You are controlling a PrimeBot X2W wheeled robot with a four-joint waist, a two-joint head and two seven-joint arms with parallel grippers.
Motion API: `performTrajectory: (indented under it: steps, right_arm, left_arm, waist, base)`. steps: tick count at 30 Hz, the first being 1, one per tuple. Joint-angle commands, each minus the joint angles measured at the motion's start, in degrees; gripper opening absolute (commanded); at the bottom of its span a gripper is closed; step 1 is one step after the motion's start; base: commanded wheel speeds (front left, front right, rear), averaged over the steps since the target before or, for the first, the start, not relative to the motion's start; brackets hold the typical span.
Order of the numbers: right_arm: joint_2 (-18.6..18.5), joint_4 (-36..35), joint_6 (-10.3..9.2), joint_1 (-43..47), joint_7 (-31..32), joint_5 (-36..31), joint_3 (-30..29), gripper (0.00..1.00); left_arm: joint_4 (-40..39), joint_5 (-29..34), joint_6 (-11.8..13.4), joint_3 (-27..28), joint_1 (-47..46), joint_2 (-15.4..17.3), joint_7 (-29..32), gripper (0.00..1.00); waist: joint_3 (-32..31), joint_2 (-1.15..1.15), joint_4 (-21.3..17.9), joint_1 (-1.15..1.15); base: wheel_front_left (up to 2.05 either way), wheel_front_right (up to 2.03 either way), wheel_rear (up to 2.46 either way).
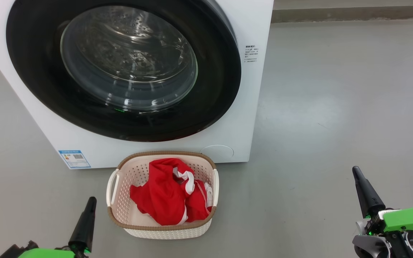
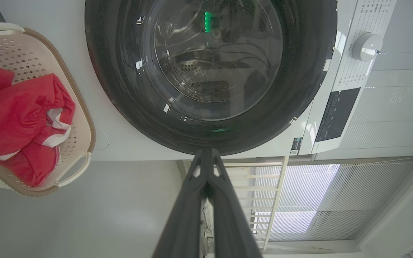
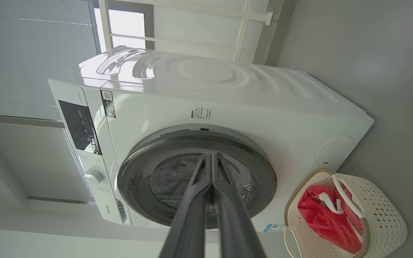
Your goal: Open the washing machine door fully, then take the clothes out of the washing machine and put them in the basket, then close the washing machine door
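The white washing machine (image 1: 224, 118) fills the upper left of the head view, and its round black-rimmed door (image 1: 124, 68) lies flat against the front, shut. The red clothes (image 1: 169, 195) lie in the cream basket (image 1: 163, 229) on the floor just before the machine. My left gripper (image 1: 91, 200) is shut and empty at the lower left, left of the basket. At the lower right my right gripper (image 1: 356, 171) is also shut and empty, well clear of the basket. The wrist views show the door (image 2: 210, 71) (image 3: 195, 179), the clothes (image 2: 20, 118) (image 3: 324, 218) and both pairs of fingers pressed together.
Grey floor (image 1: 335, 107) stretches wide to the right of the machine. A wall base (image 1: 353, 14) runs along the back. A blue label sticker (image 1: 74, 158) sits low on the machine's front. Window blinds (image 2: 299, 200) stand behind the machine.
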Motion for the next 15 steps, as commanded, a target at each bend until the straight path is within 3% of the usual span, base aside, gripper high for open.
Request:
performTrajectory:
  steps: [1,15]
  right_arm:
    - [-0.97,-1.50,-0.01,-2.47,0.37,0.17,0.80,0.00]
    - [-0.97,-1.50,-0.01,-2.47,0.37,0.17,0.80,0.00]
  left_arm:
    - [-1.10,-0.35,-0.40,2.03,-2.50,0.82,0.24,0.00]
    - [-1.10,-0.35,-0.40,2.03,-2.50,0.82,0.23,0.00]
  waist:
    - [0.00,0.00,0.00,0.00]
    - [0.00,0.00,0.00,0.00]
  base:
    - [0.00,0.00,0.00]
    - [0.00,0.00,0.00]
